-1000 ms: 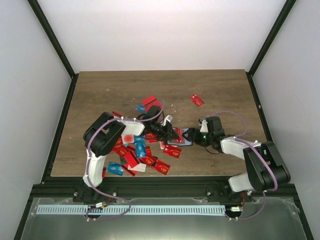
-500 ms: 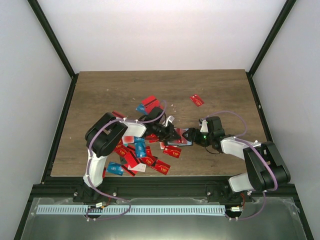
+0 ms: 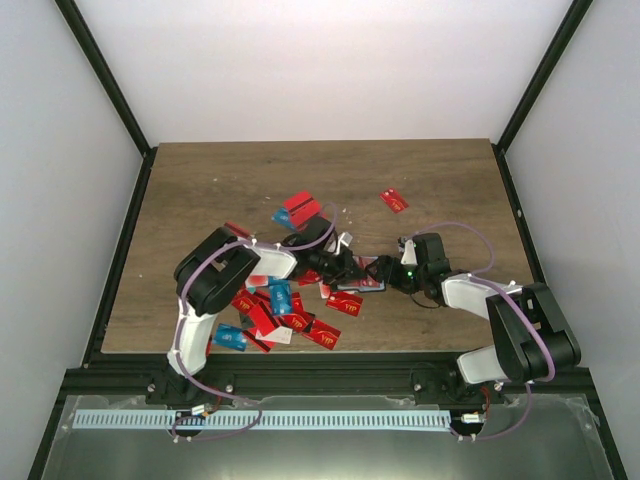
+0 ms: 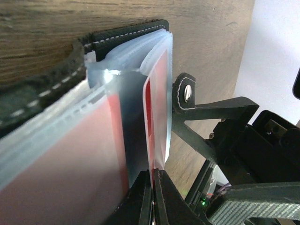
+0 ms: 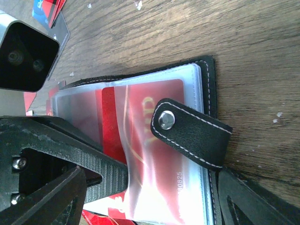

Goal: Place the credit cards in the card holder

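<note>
- Lower left of the top view: the loose credit cards [image 3: 272,308] lie in a heap on the wood-grain table [image 3: 220,180]. They are thin, flat, glossy rectangles, mostly red with a few blue, and the heap looks the same as a second ago.
- Left of centre: the left arm's elbow has crept right over the last second, bringing the left gripper [image 4: 152,187] closer to the card holder [image 5: 209,84].
- Left gripper: the fingertips are pressed narrowly together on the lower edge of a red card [image 4: 159,105], which already stands partly inside a sleeve.
- Meaning, as a judgement: the card is mid-insertion, not seated. A push further along the pocket looks needed before letting go. The big heap suggests the task is far from done.
- Centre of the top view: the card holder lies open on the table between the two grippers.
- Materials: a black leather-like cover with pale stitching and soft, cloudy, flexible clear sleeves [image 4: 131,77] that bulge. They may buckle under the push.
- Strap tab [image 5: 194,136]: black, stitched, with a round metal snap stud [image 5: 166,119]. It lies over the topmost sleeve.
- Right of centre: the right gripper [image 3: 388,272] is spread wide, with fingers on either side of the holder. It appears to pin the holder down and holds no card.
- Upper right: one stray red card [image 3: 394,200] lies well apart from the rest.
</note>
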Controlling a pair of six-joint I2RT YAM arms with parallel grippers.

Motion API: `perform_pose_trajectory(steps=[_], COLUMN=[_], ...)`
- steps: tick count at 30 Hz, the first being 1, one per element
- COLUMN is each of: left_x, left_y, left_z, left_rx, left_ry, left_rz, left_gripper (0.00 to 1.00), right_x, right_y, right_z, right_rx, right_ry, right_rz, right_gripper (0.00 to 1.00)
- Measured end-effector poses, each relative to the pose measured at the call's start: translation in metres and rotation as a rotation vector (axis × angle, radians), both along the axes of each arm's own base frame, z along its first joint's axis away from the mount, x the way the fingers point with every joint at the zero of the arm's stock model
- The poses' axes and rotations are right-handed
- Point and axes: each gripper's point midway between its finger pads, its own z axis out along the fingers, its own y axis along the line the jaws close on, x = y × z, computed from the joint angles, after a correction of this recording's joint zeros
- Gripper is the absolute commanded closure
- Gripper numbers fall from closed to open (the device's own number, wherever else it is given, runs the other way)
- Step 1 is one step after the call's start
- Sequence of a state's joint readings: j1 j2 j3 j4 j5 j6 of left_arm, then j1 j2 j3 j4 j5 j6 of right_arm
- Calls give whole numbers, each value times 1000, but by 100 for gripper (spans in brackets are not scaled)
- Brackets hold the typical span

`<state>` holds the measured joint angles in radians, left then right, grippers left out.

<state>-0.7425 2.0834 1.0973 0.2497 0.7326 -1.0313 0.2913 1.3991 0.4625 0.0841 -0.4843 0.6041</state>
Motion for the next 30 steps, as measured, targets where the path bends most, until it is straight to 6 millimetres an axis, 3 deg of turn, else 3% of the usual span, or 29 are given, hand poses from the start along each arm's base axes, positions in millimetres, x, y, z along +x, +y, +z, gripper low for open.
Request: perform_pose_trajectory(steps=[12,23,28,30], left_x=[-6,-22,-29,-32], left_y=[-5,10,16,20], left_z=[-5,7,15,17], left_rx=[35,132,151,165], left_ry=[-33,-91,-123,-135], left_rz=[1,-66,-107,-123], left_gripper=[75,44,37,39], right_x=[-3,-9,-6,-4], right_y=[-1,-7,-10,-12], right_z=[0,0,2,6], right_rx=[0,-39,-69,-79], right_ry=[13,68,78,72], right_rz=[-1,-16,-29,-32], right_gripper=[21,20,20,20])
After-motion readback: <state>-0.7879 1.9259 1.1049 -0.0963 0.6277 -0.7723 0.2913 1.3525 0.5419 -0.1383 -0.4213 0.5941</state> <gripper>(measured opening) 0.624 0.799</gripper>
